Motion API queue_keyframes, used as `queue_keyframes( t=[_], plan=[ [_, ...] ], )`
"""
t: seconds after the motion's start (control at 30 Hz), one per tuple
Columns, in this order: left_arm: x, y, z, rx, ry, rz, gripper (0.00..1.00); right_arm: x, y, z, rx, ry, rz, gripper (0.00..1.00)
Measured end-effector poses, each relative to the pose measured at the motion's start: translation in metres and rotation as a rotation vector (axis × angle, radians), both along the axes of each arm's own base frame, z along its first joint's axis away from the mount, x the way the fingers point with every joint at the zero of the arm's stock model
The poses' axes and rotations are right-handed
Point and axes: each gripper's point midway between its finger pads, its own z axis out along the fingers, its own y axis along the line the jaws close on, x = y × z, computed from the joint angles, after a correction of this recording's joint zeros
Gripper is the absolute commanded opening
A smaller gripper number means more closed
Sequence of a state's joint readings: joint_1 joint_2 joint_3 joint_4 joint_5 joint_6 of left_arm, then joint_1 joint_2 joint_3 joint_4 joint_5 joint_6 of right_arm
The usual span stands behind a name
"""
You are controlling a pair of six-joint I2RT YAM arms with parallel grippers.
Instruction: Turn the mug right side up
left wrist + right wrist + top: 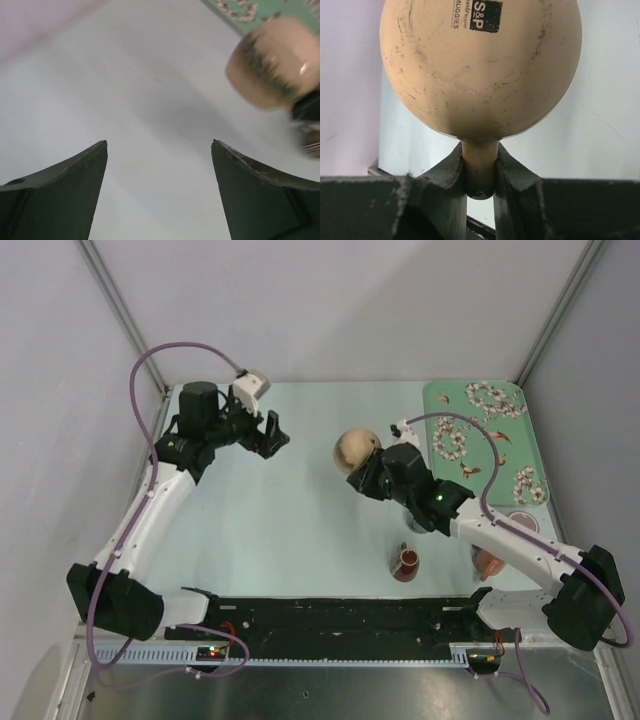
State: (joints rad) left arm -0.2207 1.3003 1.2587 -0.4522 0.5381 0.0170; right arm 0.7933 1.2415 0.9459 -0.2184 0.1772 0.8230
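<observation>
Right gripper clamps the mug by its handle, body at twelve o'clock; left gripper gapes wide, empty, mug at two o'clock.

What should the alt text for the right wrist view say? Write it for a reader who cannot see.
A beige round ceramic mug fills the view, its black-stamped underside facing the camera and its handle clamped between the right arm's dark jaws. The background is pale and plain.
</observation>
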Motion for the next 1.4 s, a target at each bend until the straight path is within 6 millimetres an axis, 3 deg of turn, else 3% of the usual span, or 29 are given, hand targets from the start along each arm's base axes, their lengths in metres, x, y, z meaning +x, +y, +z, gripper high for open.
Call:
queue_keyframes(
  t=[0.07,0.17,0.3,0.43,0.6,1.03,1.4],
  plan=[
    [0.005,0.002,0.016,0.165,-0.203,-0.072,0.89,0.002,0.001,0.015,0.031,0.010,-0.008,0.00],
    [-0.006,0.008,0.030,0.396,-0.455,-0.210,0.89,0.002,0.004,0.036,0.068,0.022,-0.006,0.00],
    [-0.023,0.013,0.059,0.580,-0.758,-0.375,0.98,0.002,0.009,0.059,0.116,0.019,0.005,0.00],
    [-0.041,-0.004,0.088,0.653,-1.075,-0.537,0.99,-0.002,0.013,0.079,0.171,0.012,0.019,0.00],
    [-0.049,-0.030,0.089,0.668,-1.369,-0.629,0.92,-0.011,0.013,0.097,0.227,0.004,0.034,0.00],
    [-0.073,-0.079,0.113,0.675,-1.792,-0.692,0.84,-0.021,0.020,0.117,0.302,0.007,0.073,0.00],
    [-0.055,-0.087,0.104,0.745,-1.803,-0.679,0.81,-0.025,0.025,0.130,0.342,0.001,0.101,0.00]
  ],
)
